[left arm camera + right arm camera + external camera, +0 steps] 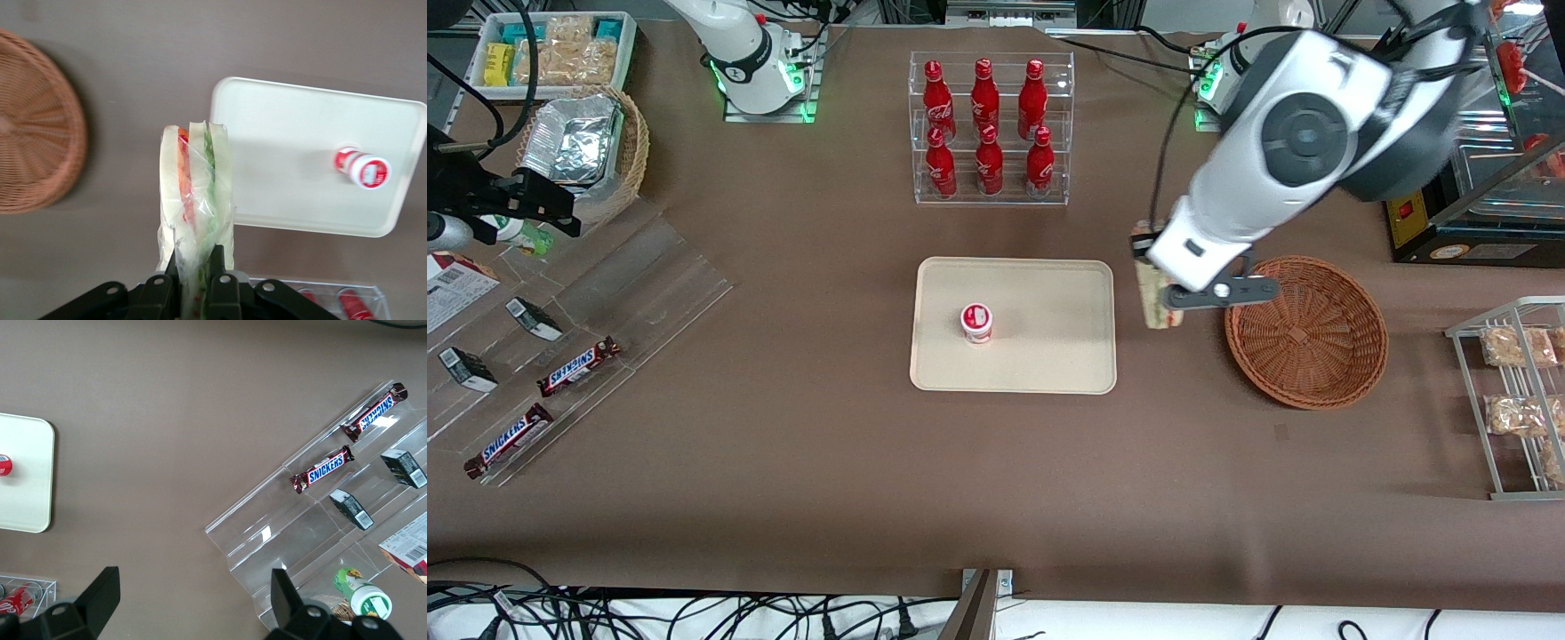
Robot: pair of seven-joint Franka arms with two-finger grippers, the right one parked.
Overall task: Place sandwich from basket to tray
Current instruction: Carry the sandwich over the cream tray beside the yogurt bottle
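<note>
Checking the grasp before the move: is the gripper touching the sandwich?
Touching. The left wrist view shows the gripper shut on the sandwich, fingers pinching its wrap, between basket and tray.

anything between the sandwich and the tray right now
Nothing visible. The gripper, jaws shut on the sandwich, holds it over bare table between the basket and the tray. A small red-lidded cup stands on the tray, with bare surface around it.

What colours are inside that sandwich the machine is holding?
Orange, red and green between pale bread, clearest in the left wrist view: sandwich, gripper.

Brown table [800, 462] (cables along near edge), even light.
</note>
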